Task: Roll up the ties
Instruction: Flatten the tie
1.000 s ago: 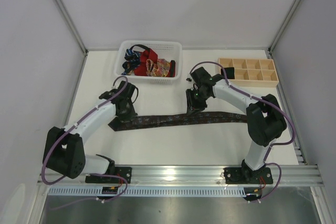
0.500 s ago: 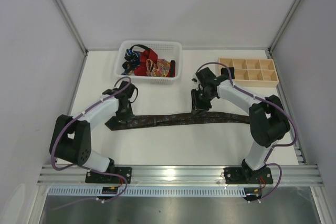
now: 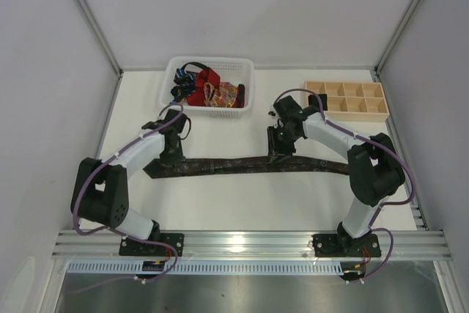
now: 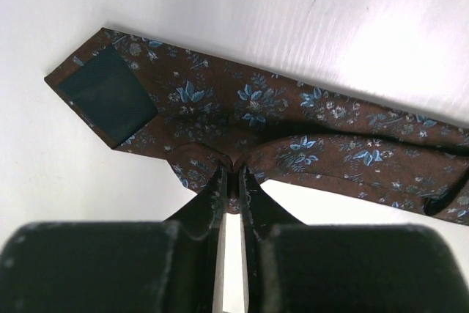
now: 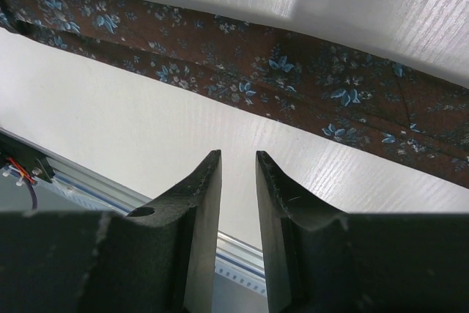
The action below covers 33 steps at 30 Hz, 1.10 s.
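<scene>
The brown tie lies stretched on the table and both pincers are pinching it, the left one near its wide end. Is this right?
Not quite: only the left pincer pinches the brown tie, near its wide end. In the right wrist view the right pincer is open with nothing in it. The tie does lie stretched on the table.

A dark tie [image 3: 242, 165] lies stretched across the white table [image 3: 242, 207], from left to right. The left gripper [image 3: 170, 157] is down on this tie near its left end, and the right gripper [image 3: 278, 153] is close to its middle. Behind the tie's left part stands a white basket [image 3: 212, 59] holding coloured ties [image 3: 205, 91]. Behind its right part stands a wooden tray [image 3: 344, 116].
</scene>
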Each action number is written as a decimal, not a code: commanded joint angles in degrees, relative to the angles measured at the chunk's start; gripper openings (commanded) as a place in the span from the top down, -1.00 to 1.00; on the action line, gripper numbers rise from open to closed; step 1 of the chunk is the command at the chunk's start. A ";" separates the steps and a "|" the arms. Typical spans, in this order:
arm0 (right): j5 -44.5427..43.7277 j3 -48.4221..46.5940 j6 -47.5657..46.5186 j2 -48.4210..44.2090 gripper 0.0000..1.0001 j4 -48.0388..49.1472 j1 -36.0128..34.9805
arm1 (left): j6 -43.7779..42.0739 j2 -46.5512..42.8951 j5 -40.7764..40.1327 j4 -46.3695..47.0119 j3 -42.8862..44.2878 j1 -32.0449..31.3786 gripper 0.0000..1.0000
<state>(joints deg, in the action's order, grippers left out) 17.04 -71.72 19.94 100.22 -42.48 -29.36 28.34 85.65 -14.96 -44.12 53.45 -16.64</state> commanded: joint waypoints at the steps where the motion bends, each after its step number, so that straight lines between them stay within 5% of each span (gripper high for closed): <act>1: 0.10 0.27 0.62 -2.58 0.39 0.47 -0.08 | -3.54 1.01 -2.35 2.98 2.62 1.35 0.74; 6: -0.43 0.62 0.45 -3.11 0.39 -0.41 0.01 | -6.10 4.70 -2.27 5.97 3.24 2.14 0.64; 14: 0.28 2.99 1.32 -4.95 0.40 -1.03 0.36 | -6.54 3.93 -7.53 5.80 6.40 3.37 -0.25; 18: 0.19 4.83 0.98 -6.97 0.39 -1.82 2.29 | -5.40 -2.92 -5.09 4.39 6.32 3.37 -0.45; 21: -0.25 5.72 0.45 -8.46 0.39 -3.39 6.05 | -4.70 -4.78 2.11 5.70 3.78 3.37 -0.28; 26: -1.83 7.64 -0.34 -11.18 0.44 -5.33 12.74 | -1.80 -2.86 13.19 10.45 -0.45 3.37 0.55; 33: -3.94 12.92 1.50 -13.04 0.51 -6.29 22.06 | -0.91 4.00 16.89 11.34 0.24 3.37 0.56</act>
<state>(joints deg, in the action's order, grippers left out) 14.31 -60.60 20.93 89.19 -46.81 -9.89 26.50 87.83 -1.50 -34.52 52.05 -13.63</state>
